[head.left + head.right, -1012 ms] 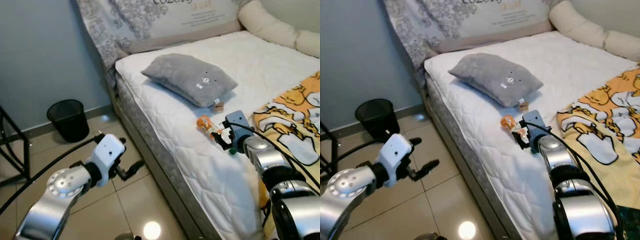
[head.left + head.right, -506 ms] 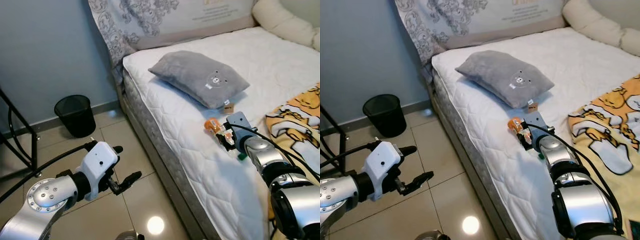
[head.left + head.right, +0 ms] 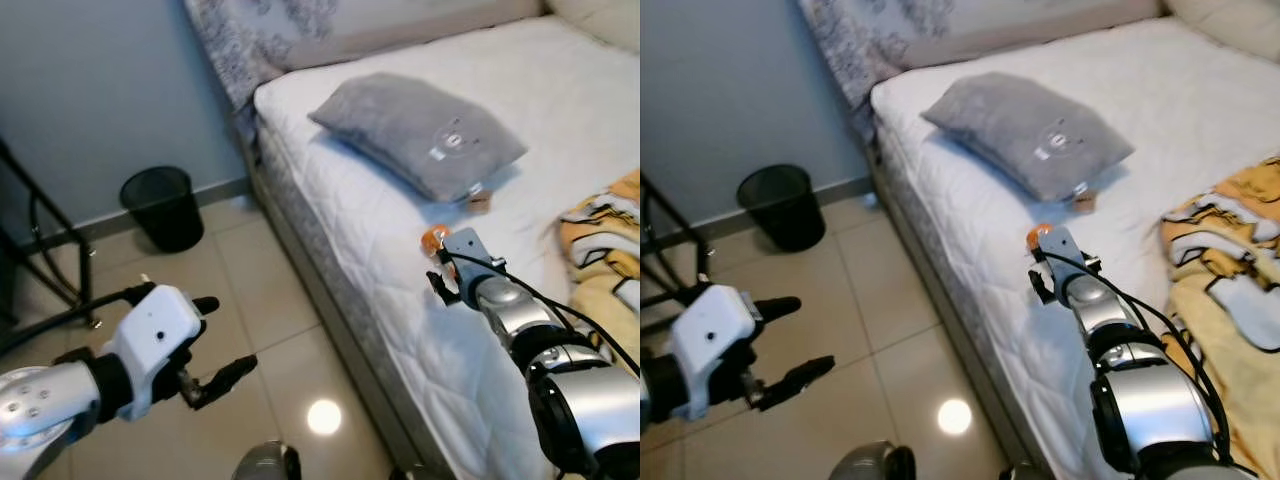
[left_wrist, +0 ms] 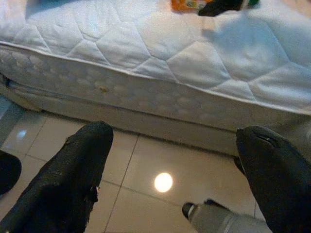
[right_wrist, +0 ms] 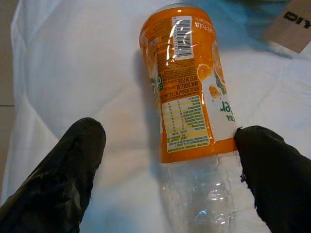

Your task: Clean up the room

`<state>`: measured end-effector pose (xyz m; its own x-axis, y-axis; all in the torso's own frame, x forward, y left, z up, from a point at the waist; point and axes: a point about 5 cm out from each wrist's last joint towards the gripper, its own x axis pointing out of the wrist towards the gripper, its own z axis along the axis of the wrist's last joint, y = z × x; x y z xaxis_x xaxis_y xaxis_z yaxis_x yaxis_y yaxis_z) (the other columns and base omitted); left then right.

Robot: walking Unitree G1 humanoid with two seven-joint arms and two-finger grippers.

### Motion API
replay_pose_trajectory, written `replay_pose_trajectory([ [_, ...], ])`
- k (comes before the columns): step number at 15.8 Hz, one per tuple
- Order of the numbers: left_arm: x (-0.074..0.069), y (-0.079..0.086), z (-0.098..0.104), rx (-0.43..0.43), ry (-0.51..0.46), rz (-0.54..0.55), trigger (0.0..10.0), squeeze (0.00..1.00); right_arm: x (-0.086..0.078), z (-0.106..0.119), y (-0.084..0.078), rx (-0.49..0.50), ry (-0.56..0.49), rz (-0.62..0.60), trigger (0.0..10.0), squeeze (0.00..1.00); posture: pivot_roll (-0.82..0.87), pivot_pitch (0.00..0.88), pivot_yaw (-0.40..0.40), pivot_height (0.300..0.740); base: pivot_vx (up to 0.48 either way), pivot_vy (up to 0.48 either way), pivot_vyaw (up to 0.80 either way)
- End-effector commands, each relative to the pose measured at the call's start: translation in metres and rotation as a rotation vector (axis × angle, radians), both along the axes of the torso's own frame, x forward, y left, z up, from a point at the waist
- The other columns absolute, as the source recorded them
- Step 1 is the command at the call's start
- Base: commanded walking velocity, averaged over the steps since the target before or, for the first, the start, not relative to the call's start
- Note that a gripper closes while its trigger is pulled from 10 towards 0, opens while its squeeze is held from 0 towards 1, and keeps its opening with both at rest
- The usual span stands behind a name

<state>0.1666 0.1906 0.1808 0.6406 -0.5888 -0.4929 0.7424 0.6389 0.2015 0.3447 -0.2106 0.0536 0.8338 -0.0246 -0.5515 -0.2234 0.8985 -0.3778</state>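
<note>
A clear plastic bottle with an orange label [image 5: 187, 87] lies on its side on the white mattress [image 3: 330, 210], close to the bed's edge. My right gripper [image 5: 170, 141] is open and reaches over it. The bottle lies between the two black fingers, nearer one finger [image 5: 272, 170] than the other. In the left eye view the right gripper [image 3: 438, 264] covers most of the bottle [image 3: 434, 237], leaving only an orange end showing. My left gripper [image 3: 225, 336] hangs open over the tiled floor beside the bed, holding nothing.
A grey pillow [image 3: 420, 130] lies on the bed behind the bottle, with a cardboard tag [image 3: 480, 197] at its corner. A yellow cartoon blanket [image 3: 610, 240] covers the bed's right side. A black mesh bin [image 3: 160, 205] stands by the wall, a black metal frame [image 3: 45, 245] at far left.
The whole view has shifted, so the camera moved. My right gripper has come further over the bottle, which now shows less in the eye views. My left gripper stays open over the floor.
</note>
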Motion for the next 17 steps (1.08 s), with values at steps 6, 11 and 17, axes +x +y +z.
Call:
replay_pose_trajectory([
  [6, -0.031, -0.003, 0.011, 0.013, 0.079, -0.025, 10.0, 0.0, -0.005, -0.007, -0.005, -0.087, 0.036, -0.043, 10.0, 0.0, 0.36, 0.206, 0.093, 0.74, 0.0, 0.0, 0.0],
  [11, -0.032, -0.002, 0.012, 0.006, 0.095, -0.014, 10.0, 0.0, -0.005, -0.008, 0.0, -0.06, 0.055, -0.048, 0.0, 0.0, 0.37, 0.204, 0.083, 0.74, 0.0, 0.0, 0.0],
  [17, -0.031, -0.003, 0.012, -0.006, 0.097, -0.003, 10.0, 0.0, -0.003, -0.006, 0.003, -0.047, 0.059, -0.043, 0.0, 0.0, 0.36, 0.185, 0.075, 0.74, 0.0, 0.0, 0.0],
])
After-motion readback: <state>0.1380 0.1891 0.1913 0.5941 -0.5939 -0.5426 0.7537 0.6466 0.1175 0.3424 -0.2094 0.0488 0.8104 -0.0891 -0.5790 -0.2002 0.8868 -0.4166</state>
